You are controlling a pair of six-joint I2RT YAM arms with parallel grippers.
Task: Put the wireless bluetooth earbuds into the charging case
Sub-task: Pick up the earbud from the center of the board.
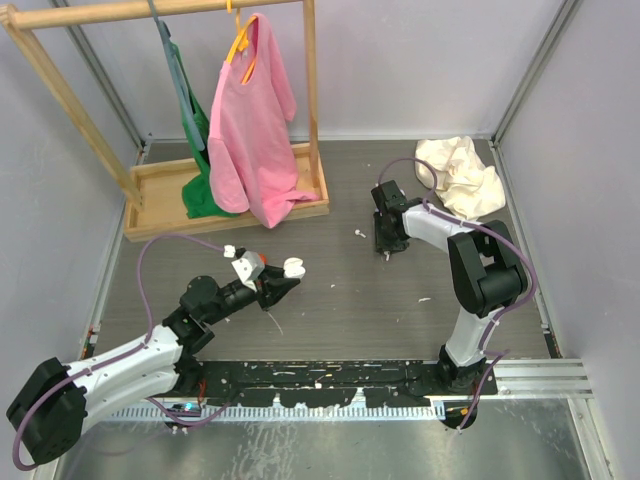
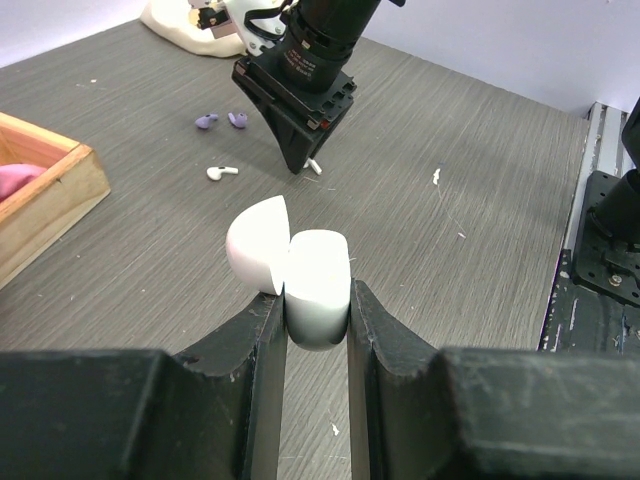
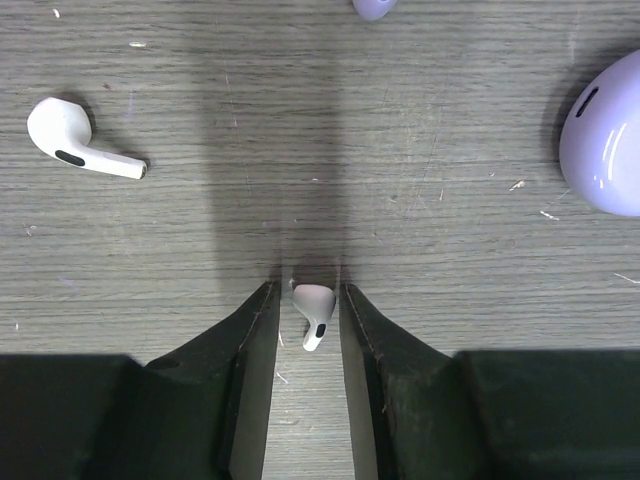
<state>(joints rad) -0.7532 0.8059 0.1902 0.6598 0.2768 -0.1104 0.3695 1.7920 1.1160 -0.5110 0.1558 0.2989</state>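
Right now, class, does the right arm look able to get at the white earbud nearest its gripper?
Probably yes: the white earbud lies between the open fingers of the right gripper, with nothing covering it.

Pink shirt (image 1: 250, 130) and green garment (image 1: 200, 195) hang on wooden rack (image 1: 160, 226).

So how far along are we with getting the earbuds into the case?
Done: the small white plastic charging case is lifted, lid open, clamped in the left gripper. In hand: the right gripper straddles one white stemmed earbud on the table; a firm pinch isn't clear. Left: seating it, then the second white earbud lying nearby.
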